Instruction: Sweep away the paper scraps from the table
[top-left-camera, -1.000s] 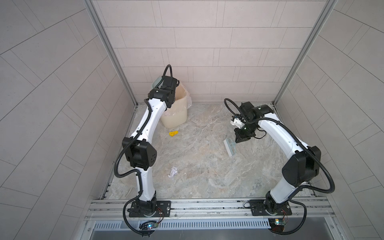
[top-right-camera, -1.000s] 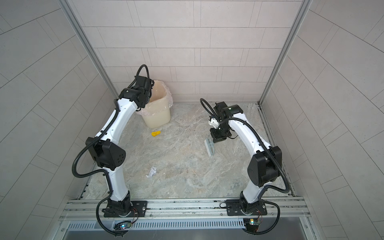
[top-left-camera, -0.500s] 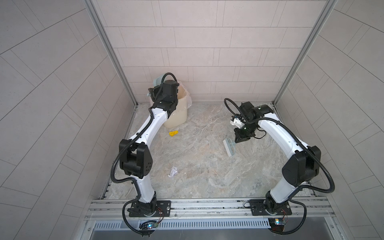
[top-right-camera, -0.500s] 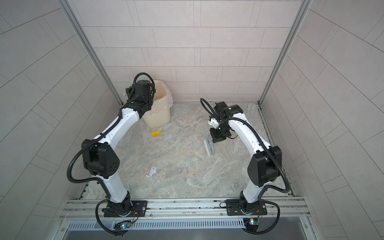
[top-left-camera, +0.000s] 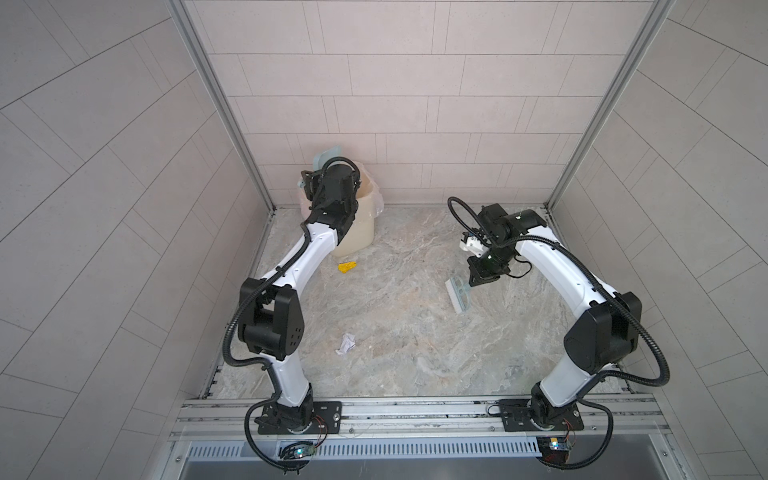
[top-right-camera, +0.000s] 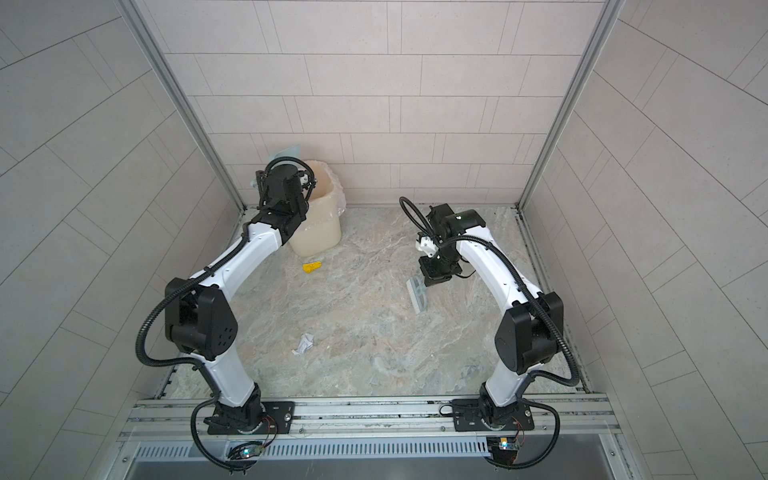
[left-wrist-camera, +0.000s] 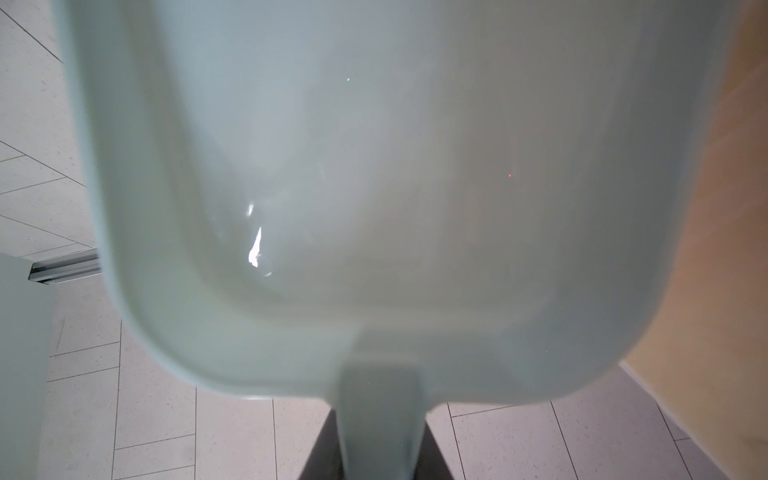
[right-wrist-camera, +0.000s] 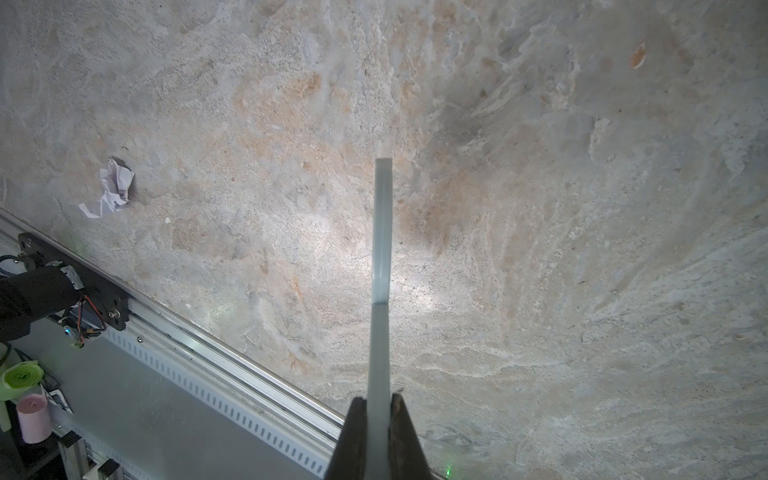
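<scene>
Two paper scraps lie on the table (top-left-camera: 415, 353): a yellow one (top-left-camera: 347, 267) (top-right-camera: 311, 267) in front of the bin, and a white scribbled one (top-left-camera: 345, 344) (top-right-camera: 304, 344) (right-wrist-camera: 110, 187) at the front left. My left gripper (left-wrist-camera: 382, 453) is shut on the handle of the pale blue dustpan (left-wrist-camera: 374, 187) (top-left-camera: 328, 156), held upright high beside the bin's rim. My right gripper (right-wrist-camera: 379, 415) (top-left-camera: 478, 276) is shut on the handle of the pale blue brush (right-wrist-camera: 382, 249) (top-left-camera: 457, 293), whose bristles rest on the table right of centre.
A beige bin (top-left-camera: 361, 224) (top-right-camera: 320, 232) with a plastic liner stands in the back left corner against the tiled walls. Aluminium rails (top-left-camera: 415, 409) edge the table's front, where both arm bases are bolted.
My left arm has shifted only a little and still holds the dustpan up over the bin's far left rim. The right arm, the brush and both scraps have not moved.
</scene>
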